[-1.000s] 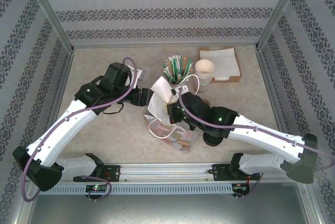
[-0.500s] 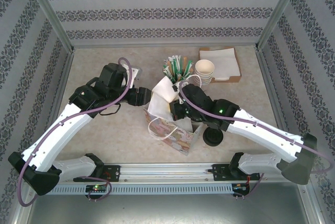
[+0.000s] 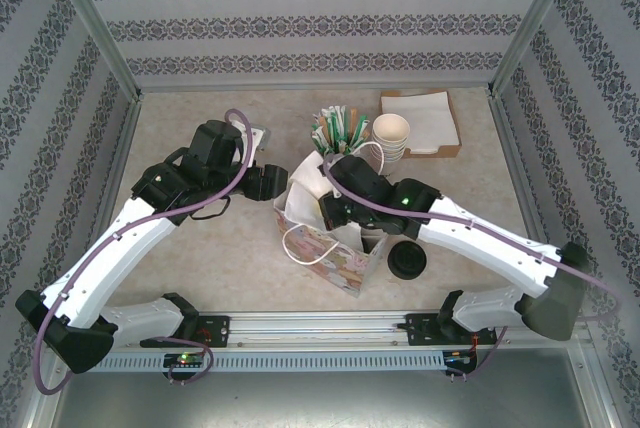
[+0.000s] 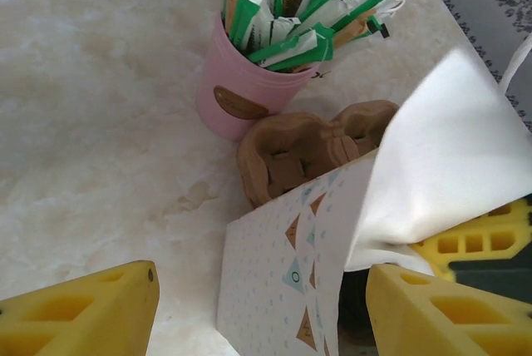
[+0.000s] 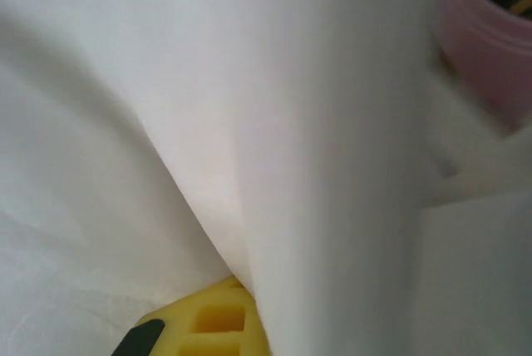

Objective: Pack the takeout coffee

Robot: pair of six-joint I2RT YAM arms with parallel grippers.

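The coffee [image 3: 407, 260] stands on the bench [image 3: 230, 258] just right of the bag [image 3: 335, 260], a little right of centre in the top view. It is outside the bag and nothing holds it. The right gripper [image 3: 335, 213] is closed at the bag's mouth, seemingly pinching its white wall. The left gripper [image 3: 268, 183], jaws apart, straddles the bag's left edge. The thin paper could tear or slip from the pinch, and the mouth would collapse. The right forearm passes close by the coffee, so a swing could topple it. A hard tug might drag the bag into the pink cup [image 4: 241, 90] behind it.
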